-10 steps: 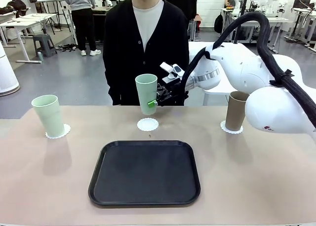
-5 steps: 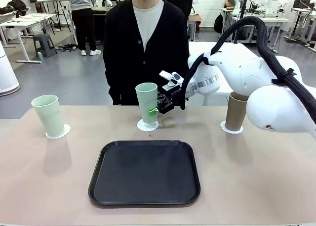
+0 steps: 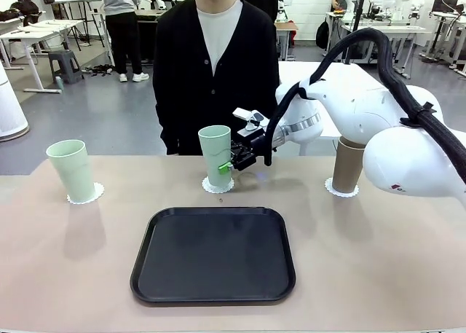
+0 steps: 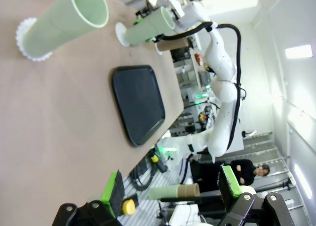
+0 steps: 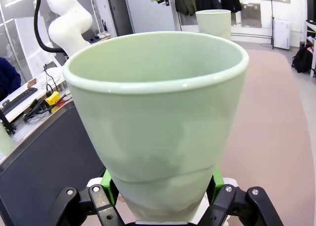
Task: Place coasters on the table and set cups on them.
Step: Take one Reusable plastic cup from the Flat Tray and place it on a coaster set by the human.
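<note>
Now, left to right: a mint cup (image 3: 70, 170) stands upright on its coaster (image 3: 86, 195) at frame left, the black tray (image 3: 213, 254) lies lower centre. My right gripper (image 3: 227, 163) clamps the middle mint cup (image 3: 215, 155), upright, mouth up, lowered onto the centre coaster (image 3: 218, 186) since a second ago. Right, the brown cup (image 3: 348, 162) stands on its coaster (image 3: 341, 190). My left gripper (image 4: 173, 187) hangs wide open

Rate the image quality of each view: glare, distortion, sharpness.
Front view: even light, sharp, with soft cup shadows on the table. Left wrist view: rolled sideways, window glare washing out the top, wide-angle stretch. Right wrist view: the held mint cup looms bulged; background soft.
</note>
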`<action>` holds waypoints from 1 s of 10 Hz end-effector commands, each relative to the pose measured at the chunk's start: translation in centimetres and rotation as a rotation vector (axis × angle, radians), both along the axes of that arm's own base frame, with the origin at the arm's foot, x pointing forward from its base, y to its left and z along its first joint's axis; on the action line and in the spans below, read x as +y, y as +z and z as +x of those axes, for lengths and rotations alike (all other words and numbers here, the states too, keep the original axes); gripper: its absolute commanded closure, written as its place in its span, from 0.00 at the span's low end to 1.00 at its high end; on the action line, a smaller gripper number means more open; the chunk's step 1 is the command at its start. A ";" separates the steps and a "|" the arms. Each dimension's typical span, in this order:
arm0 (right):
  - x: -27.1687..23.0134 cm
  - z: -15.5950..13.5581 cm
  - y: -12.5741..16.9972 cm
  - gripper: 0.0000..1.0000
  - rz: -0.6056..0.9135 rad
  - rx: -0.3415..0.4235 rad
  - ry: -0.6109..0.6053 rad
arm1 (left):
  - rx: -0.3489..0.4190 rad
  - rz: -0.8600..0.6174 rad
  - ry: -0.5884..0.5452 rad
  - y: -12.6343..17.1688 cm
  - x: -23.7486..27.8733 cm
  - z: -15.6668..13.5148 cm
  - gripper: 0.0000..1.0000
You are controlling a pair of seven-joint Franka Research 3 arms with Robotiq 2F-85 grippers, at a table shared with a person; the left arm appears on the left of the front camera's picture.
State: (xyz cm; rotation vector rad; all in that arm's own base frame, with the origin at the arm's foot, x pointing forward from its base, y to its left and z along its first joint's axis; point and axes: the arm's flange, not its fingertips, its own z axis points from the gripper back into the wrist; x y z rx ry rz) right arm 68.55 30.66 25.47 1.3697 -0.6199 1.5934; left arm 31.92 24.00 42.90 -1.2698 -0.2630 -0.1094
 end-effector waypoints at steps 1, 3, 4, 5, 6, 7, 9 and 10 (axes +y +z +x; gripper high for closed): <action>-0.4 -0.3 -0.4 0.19 -0.009 0.016 0.008 | -0.012 -0.009 0.002 0.1 0.0 -0.2 0.00; -0.2 -0.5 -0.9 0.19 -0.017 0.010 0.019 | -0.012 -0.009 0.002 0.1 0.0 -0.2 0.00; -0.1 -0.5 -1.3 0.19 -0.017 0.003 0.018 | -0.012 -0.009 0.002 0.1 0.0 -0.2 0.00; 0.0 -0.4 -1.7 0.19 -0.015 -0.004 0.020 | -0.012 -0.009 0.002 0.1 0.0 -0.2 0.00; 0.0 -0.3 -2.0 0.19 -0.002 -0.009 0.022 | -0.012 -0.009 0.002 0.1 0.0 -0.2 0.00; 0.0 -0.3 -2.1 0.19 0.023 -0.022 0.026 | -0.012 -0.009 0.002 0.1 0.0 -0.2 0.00; 0.1 -0.4 -1.8 0.19 0.057 -0.044 0.039 | -0.012 -0.009 0.002 0.1 0.0 -0.2 0.00; 0.1 -0.2 -1.9 0.19 0.080 -0.062 0.040 | -0.012 -0.009 0.002 0.1 0.0 -0.2 0.00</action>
